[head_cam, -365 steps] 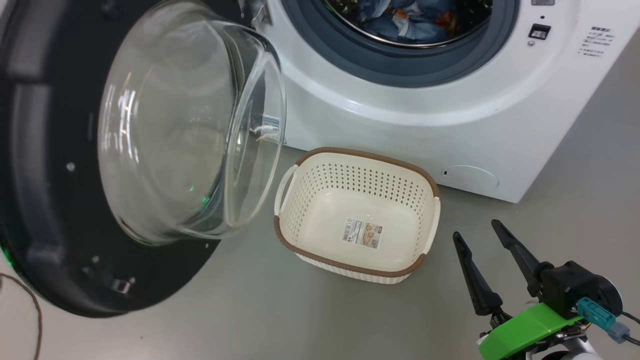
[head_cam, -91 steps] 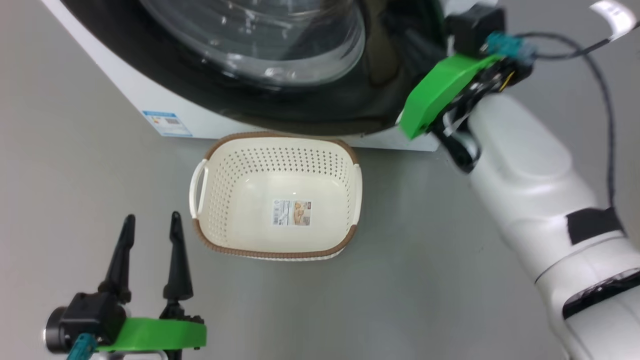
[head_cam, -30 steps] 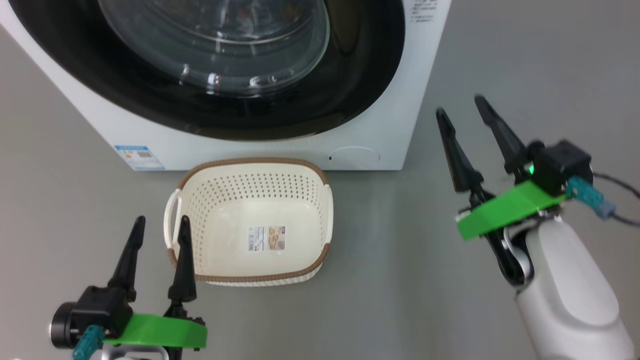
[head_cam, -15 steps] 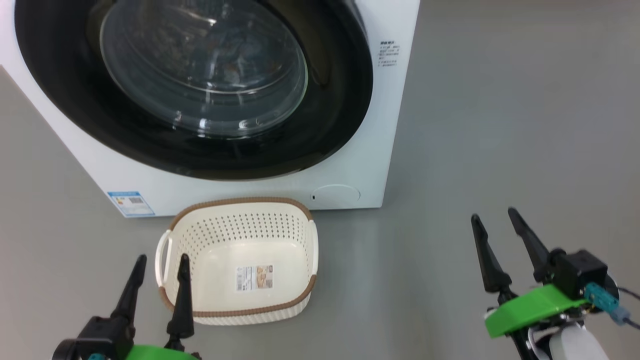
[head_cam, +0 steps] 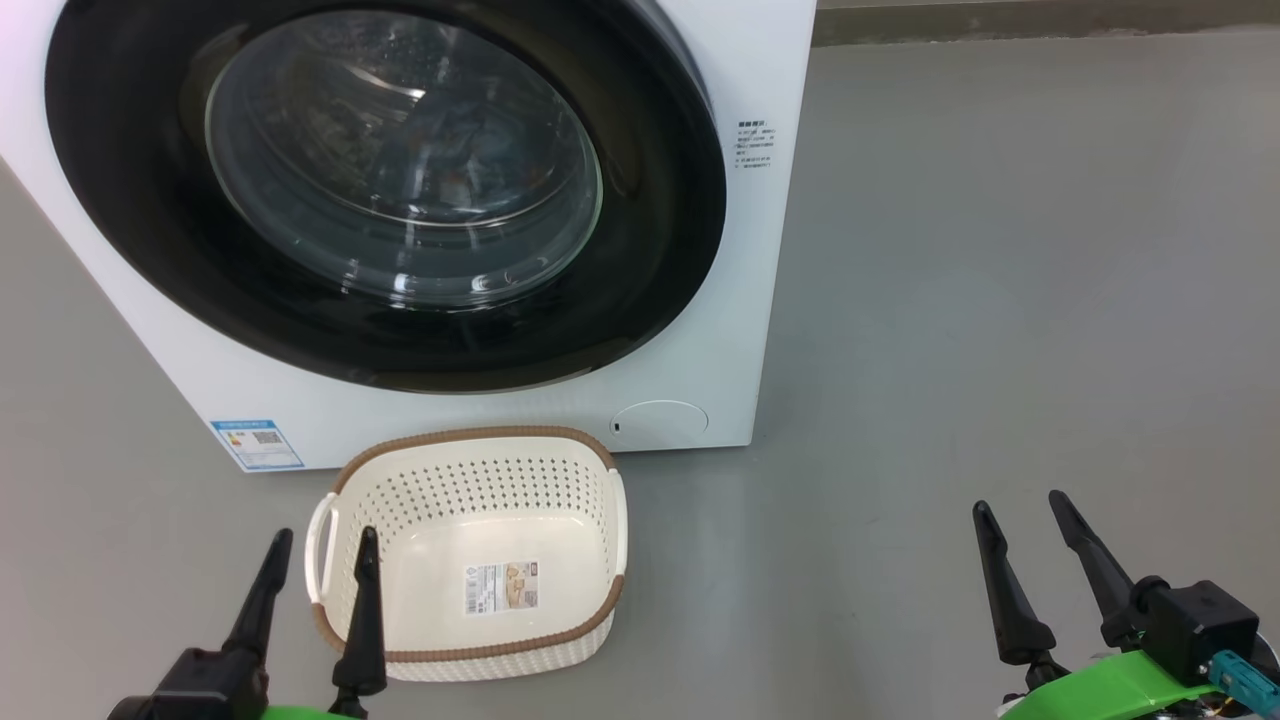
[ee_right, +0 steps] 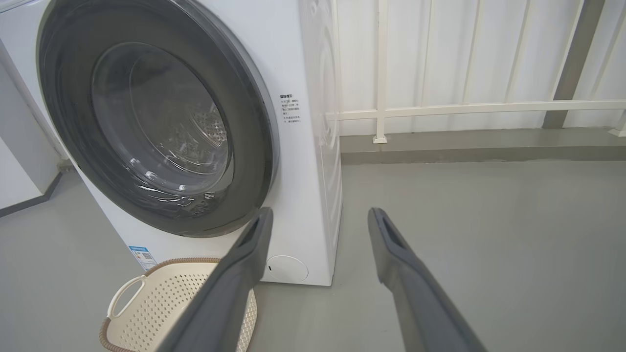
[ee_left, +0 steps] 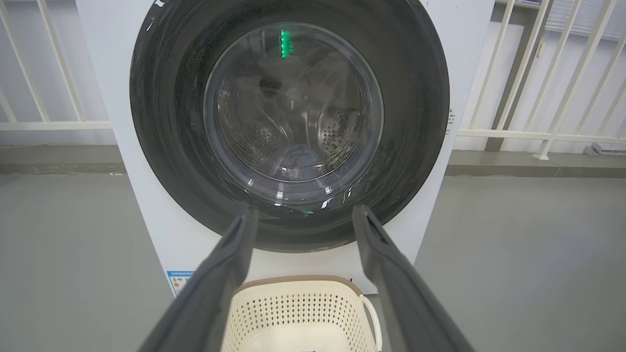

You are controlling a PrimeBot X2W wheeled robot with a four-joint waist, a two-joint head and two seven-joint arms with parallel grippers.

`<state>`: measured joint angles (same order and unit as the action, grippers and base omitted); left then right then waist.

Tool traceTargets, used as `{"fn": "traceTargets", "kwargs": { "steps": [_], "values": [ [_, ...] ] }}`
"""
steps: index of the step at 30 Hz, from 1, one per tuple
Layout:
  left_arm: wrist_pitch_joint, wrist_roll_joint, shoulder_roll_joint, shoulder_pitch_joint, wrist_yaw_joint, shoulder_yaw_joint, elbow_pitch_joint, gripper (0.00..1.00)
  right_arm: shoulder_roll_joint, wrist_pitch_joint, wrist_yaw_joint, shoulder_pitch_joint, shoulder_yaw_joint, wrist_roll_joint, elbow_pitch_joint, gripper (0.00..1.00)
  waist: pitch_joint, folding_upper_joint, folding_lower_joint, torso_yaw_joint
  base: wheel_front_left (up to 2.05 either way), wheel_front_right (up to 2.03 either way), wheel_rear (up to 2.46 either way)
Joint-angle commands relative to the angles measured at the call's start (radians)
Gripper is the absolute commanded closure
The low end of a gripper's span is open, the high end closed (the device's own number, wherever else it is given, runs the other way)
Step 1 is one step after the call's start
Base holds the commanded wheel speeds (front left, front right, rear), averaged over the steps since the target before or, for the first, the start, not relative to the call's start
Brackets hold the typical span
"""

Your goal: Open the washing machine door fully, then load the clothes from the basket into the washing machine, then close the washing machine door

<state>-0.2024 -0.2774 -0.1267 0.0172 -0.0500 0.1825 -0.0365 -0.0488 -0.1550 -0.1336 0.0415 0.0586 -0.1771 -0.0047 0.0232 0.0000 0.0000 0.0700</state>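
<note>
We are looking down at the washing machine point(head_cam: 770, 70), whose washing machine door point(head_cam: 400, 170) is sitting shut, its black ring lying flush against the white front. In the left wrist view the clothes point(ee_left: 296, 164) are showing through the glass bowl as a dark blue heap resting at the bottom of the drum. The basket point(head_cam: 470, 437) is standing on the grey floor point(head_cam: 1000, 250) just in front of the machine, below the door, its label sticker showing on its bottom. Our left gripper point(head_cam: 325, 535) is hovering well above and back from the basket, fingers spread apart and grasping nothing; one finger is overlapping the basket's rim in the head view, but it is not touching. Our right gripper point(head_cam: 1017, 500) is hanging well to the right of the basket, over bare floor, its fingers likewise parted and empty. Both are pointing toward the machine, well short of the door.
</note>
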Motion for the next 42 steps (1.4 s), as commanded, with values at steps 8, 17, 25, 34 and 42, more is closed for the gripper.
{"fn": "traceTargets", "kwargs": {
  "steps": [8, 17, 25, 34, 42],
  "values": [
    [-0.002, -0.008, -0.021, -0.004, -0.022, -0.034, 0.035, 0.00, -0.002, 0.025, 0.003, 0.013, -0.013, -0.001, -0.068, 0.00, -0.009, 0.0000, 0.0000, 0.004, 0.00, 0.00, 0.00],
    [-0.003, -0.016, -0.024, -0.001, -0.030, -0.035, 0.037, 0.00, -0.002, 0.028, 0.003, 0.021, -0.014, -0.012, -0.076, 0.00, -0.014, 0.0000, 0.0000, 0.012, 0.00, 0.00, 0.00],
    [0.001, -0.020, -0.033, 0.003, -0.035, -0.032, 0.043, 0.00, -0.002, 0.022, 0.003, 0.024, -0.015, -0.021, -0.069, 0.00, -0.019, 0.0000, 0.0000, 0.011, 0.00, 0.00, 0.00],
    [0.002, -0.021, -0.037, 0.002, -0.042, -0.029, 0.047, 0.00, -0.001, 0.016, 0.003, 0.023, -0.017, -0.026, -0.061, 0.00, -0.017, 0.0000, 0.0000, 0.013, 0.00, 0.00, 0.00],
    [0.003, -0.018, -0.003, 0.032, -0.038, 0.012, -0.025, 1.00, 0.008, 0.023, 0.000, 0.046, 0.010, -0.020, 0.013, 1.00, -0.014, 0.0000, 0.0001, 0.014, 0.00, 0.00, 0.00]
  ]
}}
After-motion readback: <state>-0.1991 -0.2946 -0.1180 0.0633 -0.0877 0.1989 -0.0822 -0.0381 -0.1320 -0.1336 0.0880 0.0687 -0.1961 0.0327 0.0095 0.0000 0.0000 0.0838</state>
